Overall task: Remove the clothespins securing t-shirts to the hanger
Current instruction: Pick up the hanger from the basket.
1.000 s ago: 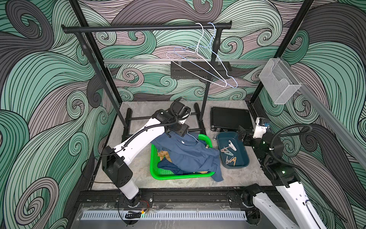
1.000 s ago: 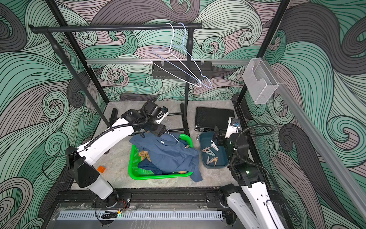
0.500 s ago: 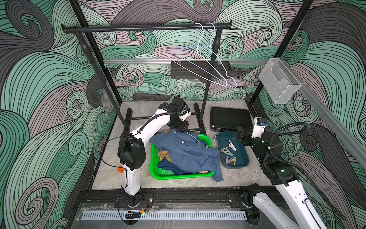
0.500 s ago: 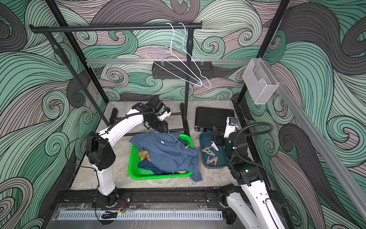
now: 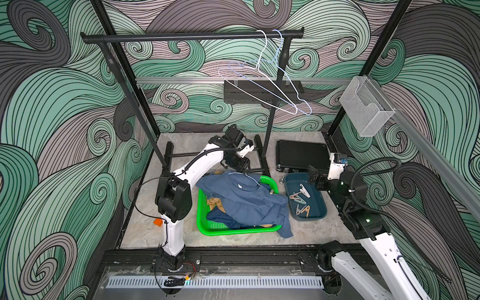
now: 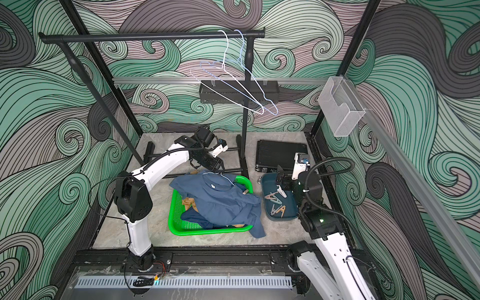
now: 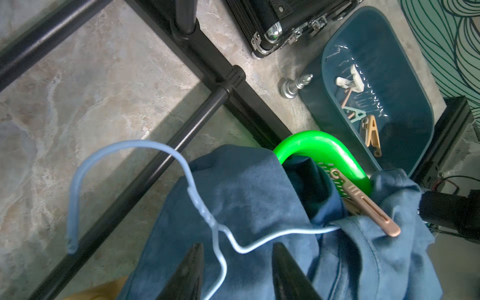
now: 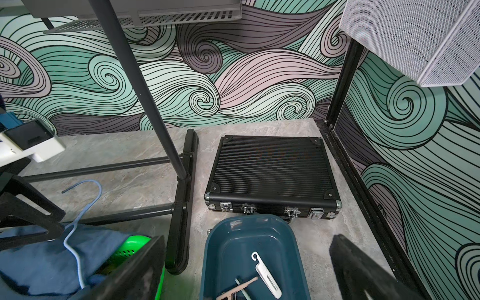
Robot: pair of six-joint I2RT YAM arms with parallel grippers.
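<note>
One tan clothespin was clipped on the blue t-shirt, at a fold of cloth just beside the rim of the green basket. That shirt lay crumpled on top of the pile in the basket, with one end spilling over the rim onto the table. The pale blue wire hanger was threaded through the shirt's collar, its hook lying out over the table.

In both top views a mustard-tan shirt and a darker navy one showed from under the blue. The other clothespins, a white hooked one among them, lay loose in the teal tray just beside the basket.

Left gripper was low over the shirt's collar. Its fingers stood apart, one on each side of the hanger's neck wire, with nothing pinched. Right gripper hovered above the far end of the tray, spread wide and empty.

A small silver knob-like piece stood on the table by the tray's end. Behind the tray a black ribbed case lay flat. The black garment rack stood over the back of the table, with two bare wire hangers on its rail.
</note>
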